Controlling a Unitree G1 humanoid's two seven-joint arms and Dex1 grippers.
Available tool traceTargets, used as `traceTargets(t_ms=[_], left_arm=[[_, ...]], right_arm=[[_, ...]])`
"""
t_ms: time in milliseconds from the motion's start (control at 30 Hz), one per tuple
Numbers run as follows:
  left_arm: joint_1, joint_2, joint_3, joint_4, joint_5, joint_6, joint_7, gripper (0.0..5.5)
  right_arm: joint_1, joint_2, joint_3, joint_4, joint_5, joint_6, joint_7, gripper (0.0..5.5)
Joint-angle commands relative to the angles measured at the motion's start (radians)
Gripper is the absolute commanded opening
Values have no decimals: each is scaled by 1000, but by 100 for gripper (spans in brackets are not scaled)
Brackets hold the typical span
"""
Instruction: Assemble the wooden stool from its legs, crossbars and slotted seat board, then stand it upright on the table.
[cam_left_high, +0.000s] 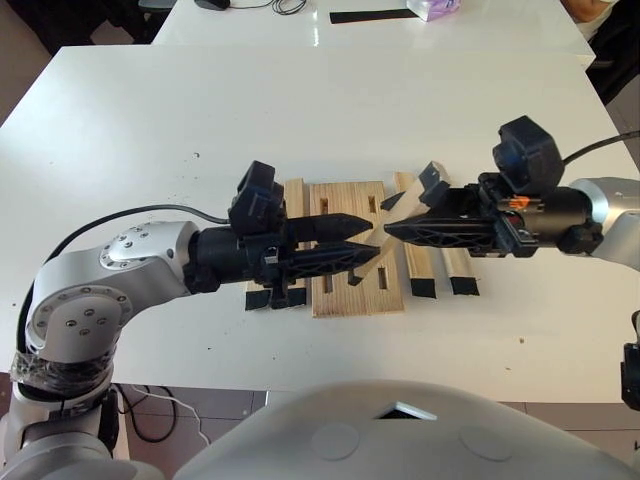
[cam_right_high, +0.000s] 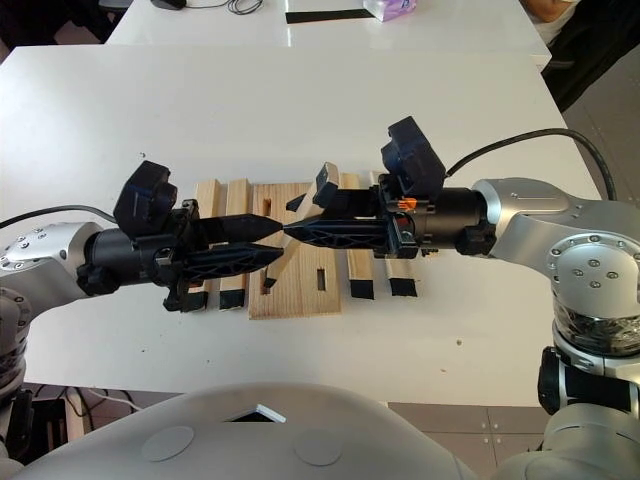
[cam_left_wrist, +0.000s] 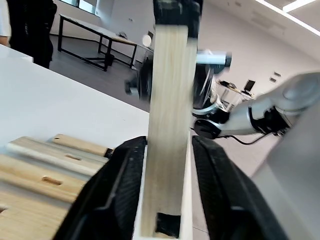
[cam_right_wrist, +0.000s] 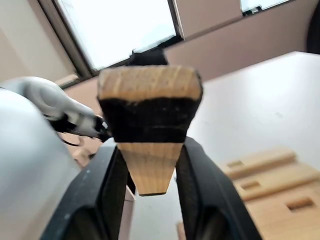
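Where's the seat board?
The seat board lies flat on the table, centre of the eye views, under the left gripper and right gripper, with legs either side.

**Open lab workroom, not a home**

You're looking at a robotics lab or office-style workroom. Your white table (cam_left_high: 300, 100) butts against a second table (cam_left_high: 500, 35) carrying a loose cable (cam_left_high: 290, 7), a black tape strip (cam_left_high: 372, 16) and a tissue box (cam_left_high: 433, 8). The left wrist view catches a long black-framed table (cam_left_wrist: 95, 37), ceiling strip lights (cam_left_wrist: 285, 6) and a distant monitor (cam_left_wrist: 249, 85). The right wrist view catches big windows (cam_right_wrist: 120, 30).
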Motion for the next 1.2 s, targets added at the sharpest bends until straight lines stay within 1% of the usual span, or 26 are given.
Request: traceTargets(t_ms=[33,67,167,233,300,400,467,533,633,833,1200], left_arm=[[-28,3,-25,35,95,3,56,258],[-26,5,-23,61,127,-1,56,277],[5,21,31,108,166,-17,29,281],[14,22,66,145,201,-26,44,281],[22,7,98,166,228,-40,81,281],[42,-21,127,166,243,-53,119,281],[59,-39,129,152,254,-62,134,281],[79,-62,128,134,263,-73,149,281],[80,-85,120,128,276,-78,160,281],[62,-84,122,132,281,-68,145,281],[46,-71,121,131,276,-53,126,281]], right_arm=[[-5,-14,-6,11,-87,-31,1,130],[-15,-22,-8,21,-134,-48,9,130],[-26,-90,-2,60,-333,-136,77,130],[11,-160,15,92,-521,-260,153,130],[59,-205,30,153,-685,-407,230,130],[118,-216,51,264,-859,-612,321,130],[154,-207,71,351,-950,-748,381,130],[147,-182,106,466,-1027,-877,435,130],[107,-129,131,589,-1083,-990,469,130],[101,-81,146,662,-1136,-1100,509,130],[165,-60,153,750,-1185,-1186,539,130]])
